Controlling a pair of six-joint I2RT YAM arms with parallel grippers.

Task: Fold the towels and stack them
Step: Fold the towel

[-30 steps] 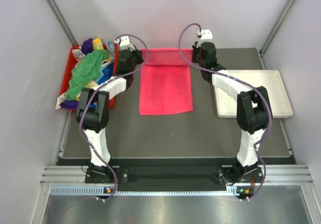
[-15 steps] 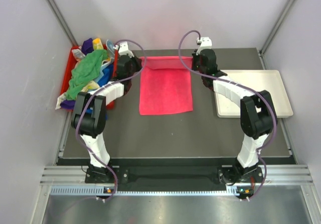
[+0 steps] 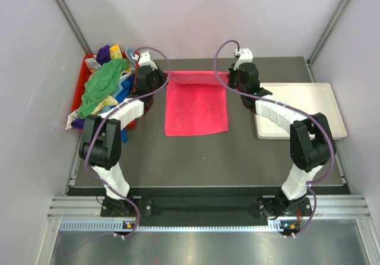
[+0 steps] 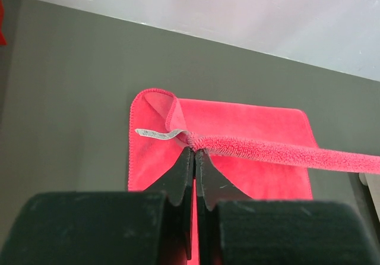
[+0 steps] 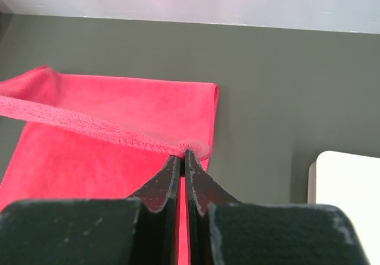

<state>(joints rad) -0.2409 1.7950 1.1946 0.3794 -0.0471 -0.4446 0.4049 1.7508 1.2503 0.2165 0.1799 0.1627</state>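
A bright pink towel [image 3: 196,107] lies flat on the dark table [image 3: 196,158], with its far edge lifted off the surface. My left gripper [image 3: 168,76] is shut on the far left corner [image 4: 194,151], where a white tag [image 4: 155,133] sticks out. My right gripper [image 3: 229,78] is shut on the far right corner [image 5: 183,154]. The raised edge [image 4: 285,153] stretches taut between the two grippers above the rest of the towel [image 5: 89,170]. More towels [image 3: 104,84], in green, purple, blue and yellow, are heaped at the left.
A red bin [image 3: 80,92] holds the heaped towels at the table's left edge, and a purple one hangs over its near corner [image 3: 77,122]. A white tray [image 3: 309,107] sits at the right, its corner [image 5: 350,182] close to my right gripper. Grey walls enclose the table.
Both grippers have moved toward the near side, carrying the pink towel's far edge with them. The lifted edge now hangs over the towel's far part.
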